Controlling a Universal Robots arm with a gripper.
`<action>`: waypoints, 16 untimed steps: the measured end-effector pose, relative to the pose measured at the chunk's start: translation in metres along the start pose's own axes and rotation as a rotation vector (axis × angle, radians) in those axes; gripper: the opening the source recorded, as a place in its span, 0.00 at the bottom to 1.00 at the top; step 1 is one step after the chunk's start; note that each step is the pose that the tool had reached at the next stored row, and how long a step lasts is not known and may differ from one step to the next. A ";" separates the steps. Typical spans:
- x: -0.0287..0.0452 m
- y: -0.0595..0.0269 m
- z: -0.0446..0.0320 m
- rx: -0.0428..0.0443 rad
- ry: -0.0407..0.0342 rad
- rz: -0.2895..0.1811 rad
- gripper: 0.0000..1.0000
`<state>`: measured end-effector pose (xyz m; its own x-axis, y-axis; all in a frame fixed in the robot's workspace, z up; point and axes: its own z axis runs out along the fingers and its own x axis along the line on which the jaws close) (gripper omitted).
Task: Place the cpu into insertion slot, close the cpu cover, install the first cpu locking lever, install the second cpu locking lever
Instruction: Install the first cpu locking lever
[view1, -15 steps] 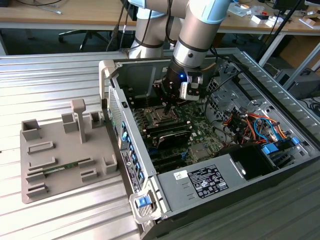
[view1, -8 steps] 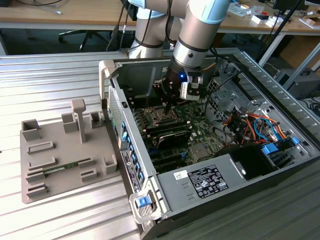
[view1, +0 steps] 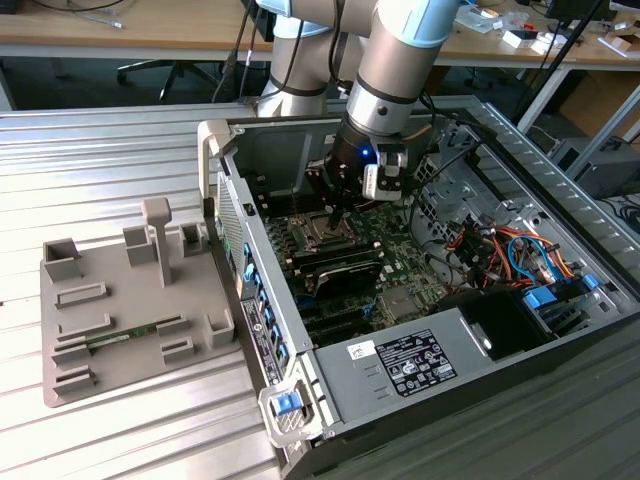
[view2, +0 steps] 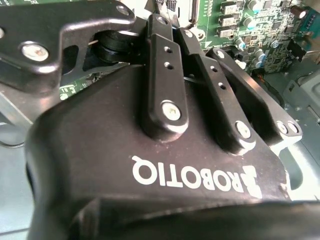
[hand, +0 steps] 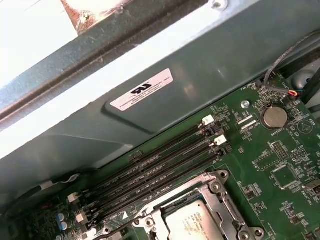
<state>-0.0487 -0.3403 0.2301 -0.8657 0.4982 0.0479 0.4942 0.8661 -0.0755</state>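
Observation:
In the exterior view my gripper (view1: 338, 212) reaches down into the open computer case and hangs just above the insertion slot (view1: 322, 232) on the green board. Its fingers (view2: 162, 75) lie close together, shut, and I cannot see anything between them. In the first wrist view the cpu (hand: 192, 227) lies flat in the socket with its silver-grey top showing. The silver cpu cover (hand: 220, 200) lies flat around the cpu, framing it. A thin metal lever rod (hand: 165, 196) runs along the socket's edge beside the memory slots.
Long black memory slots (hand: 160, 165) and a coin battery (hand: 274, 117) sit near the socket. The case wall (view1: 235, 215) rises at the exterior view's left. Orange and blue cables (view1: 510, 250) crowd the exterior view's right. A grey fixture tray (view1: 120, 300) stands outside the case.

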 end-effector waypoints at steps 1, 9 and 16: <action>0.0000 0.0000 0.0000 0.0001 -0.0002 -0.002 0.10; 0.0000 0.0000 0.0000 0.0009 -0.0014 -0.019 0.10; 0.0000 0.0000 0.0000 0.0014 -0.0022 -0.029 0.10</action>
<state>-0.0487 -0.3403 0.2301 -0.8799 0.4728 0.0479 0.4688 0.8801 -0.0755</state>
